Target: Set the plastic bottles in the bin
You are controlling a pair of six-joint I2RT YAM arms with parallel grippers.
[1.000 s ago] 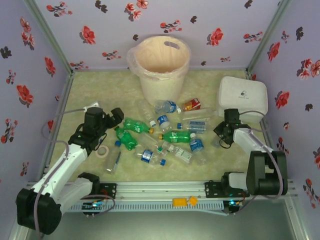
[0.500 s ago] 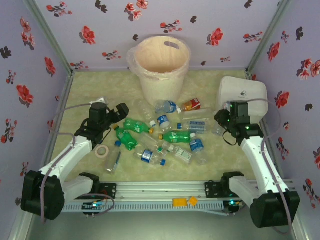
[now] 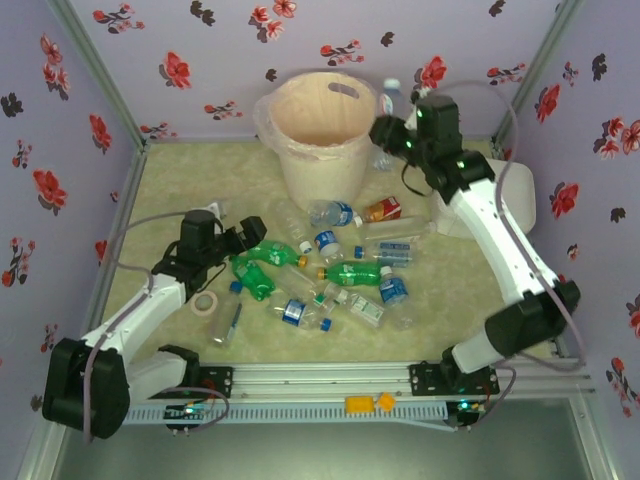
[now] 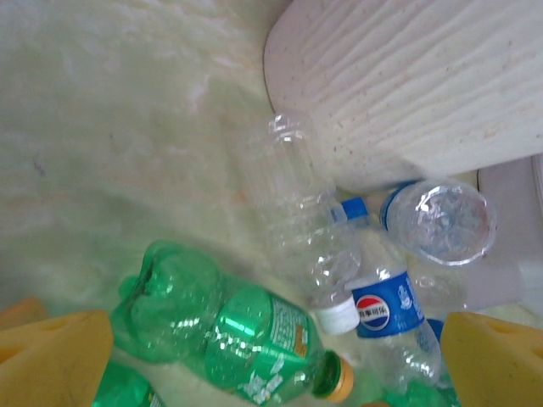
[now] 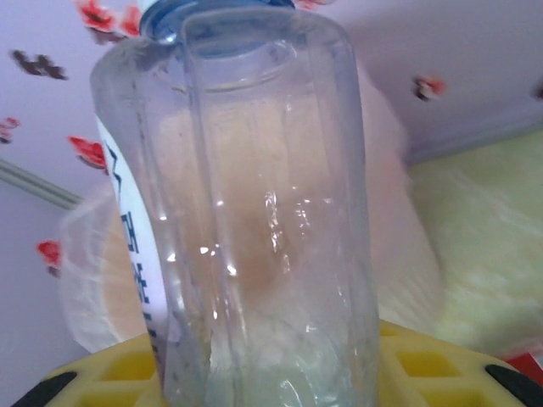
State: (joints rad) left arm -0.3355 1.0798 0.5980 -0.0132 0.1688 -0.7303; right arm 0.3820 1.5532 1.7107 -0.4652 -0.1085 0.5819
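A small white tape roll (image 3: 205, 303) lies on the table (image 3: 170, 180) near its left edge. Just beside it, toward the middle, the left claw (image 3: 238, 246) hangs low over the table. Its two yellow fingers (image 4: 51, 360) are spread wide apart. A green bottle (image 4: 229, 331) lies on its side under them. I cannot tell if the fingers touch it.

The plastic bottles (image 3: 345, 275) lie in a heap in the middle of the table, all on their sides. Some are green. Some are see-through with blue labels. One with an orange-red label (image 3: 383, 208) lies at the back of the heap, near the bin.

The bin (image 3: 318, 130) stands upright at the back edge of the table, about in the middle. A see-through bag hangs over its rim.

The right claw (image 3: 390, 135) is up high, just beside the right side of the bin's rim. It is pinching a clear bottle (image 5: 254, 212) around its middle. The bottle stands up straight with its cap on top. Seen from the right wrist, the bin looks blurry behind the bottle.

A white box (image 3: 520, 195) sits in the back right corner of the table, partly behind the right arm.
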